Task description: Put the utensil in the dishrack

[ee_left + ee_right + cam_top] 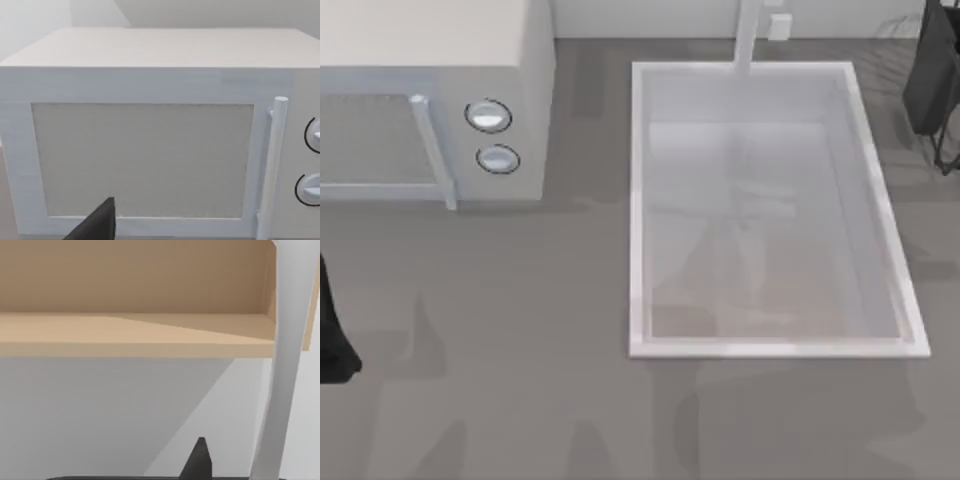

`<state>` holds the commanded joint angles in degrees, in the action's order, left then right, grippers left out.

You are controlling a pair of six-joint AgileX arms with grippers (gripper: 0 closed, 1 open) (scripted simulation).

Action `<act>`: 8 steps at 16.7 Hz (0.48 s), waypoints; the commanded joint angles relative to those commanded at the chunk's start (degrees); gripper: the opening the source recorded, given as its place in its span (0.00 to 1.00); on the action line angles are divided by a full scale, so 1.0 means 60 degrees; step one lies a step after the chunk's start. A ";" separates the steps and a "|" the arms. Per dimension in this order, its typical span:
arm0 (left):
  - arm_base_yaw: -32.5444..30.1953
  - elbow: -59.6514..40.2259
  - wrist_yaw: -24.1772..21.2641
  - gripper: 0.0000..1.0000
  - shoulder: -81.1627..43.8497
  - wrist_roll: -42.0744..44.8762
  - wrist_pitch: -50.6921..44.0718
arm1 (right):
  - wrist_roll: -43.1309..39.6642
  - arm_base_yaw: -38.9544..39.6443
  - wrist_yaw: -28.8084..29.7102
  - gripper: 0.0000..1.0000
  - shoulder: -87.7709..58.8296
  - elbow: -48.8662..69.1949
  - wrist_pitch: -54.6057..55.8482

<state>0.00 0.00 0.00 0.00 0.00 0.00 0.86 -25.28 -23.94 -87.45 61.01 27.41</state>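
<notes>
Grey table, white sink, microwave

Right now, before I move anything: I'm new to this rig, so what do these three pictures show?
Two robot arms work at a grey table. The top picture looks down from above: a microwave on the left, a white sink with its tap, a dark wire rack at the far right, and the left arm at the left edge. The other two pictures come from wrist cameras. The left gripper faces the microwave door; the right gripper faces a wooden shelf. Whether either holds anything, I cannot tell.
</notes>
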 joint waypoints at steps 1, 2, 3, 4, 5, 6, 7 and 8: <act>0.0000 0.0000 0.0000 1.00 0.0000 0.0000 0.0000 | -0.0001 0.0227 0.0260 0.00 -0.0548 -0.0144 0.0751; 0.0000 0.0000 0.0000 1.00 0.0000 0.0000 0.0000 | -0.0001 0.0450 0.0507 0.00 -0.1039 -0.0287 0.1413; 0.0000 0.0000 0.0000 1.00 0.0000 0.0000 0.0000 | 0.0001 0.0663 0.0737 0.00 -0.1481 -0.0426 0.1984; 0.0000 0.0000 0.0000 1.00 0.0000 0.0000 0.0000 | 0.0003 0.0857 0.0937 0.00 -0.1852 -0.0552 0.2444; 0.0000 0.0000 0.0000 1.00 0.0000 0.0000 0.0000 | 0.0006 0.1028 0.1107 0.00 -0.2158 -0.0662 0.2813; 0.0000 0.0000 0.0000 1.00 0.0000 0.0000 0.0000 | 0.0009 0.1161 0.1232 0.00 -0.2383 -0.0746 0.3071; 0.0000 0.0000 0.0000 1.00 0.0000 0.0000 0.0000 | 0.0011 0.1251 0.1314 0.00 -0.2532 -0.0803 0.3235; 0.0000 0.0000 0.0000 1.00 0.0000 0.0000 0.0000 | 0.0012 0.1283 0.1342 0.00 -0.2584 -0.0823 0.3291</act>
<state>0.00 0.00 0.00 0.00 0.00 0.00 0.93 -17.58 -15.88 -102.96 56.07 47.16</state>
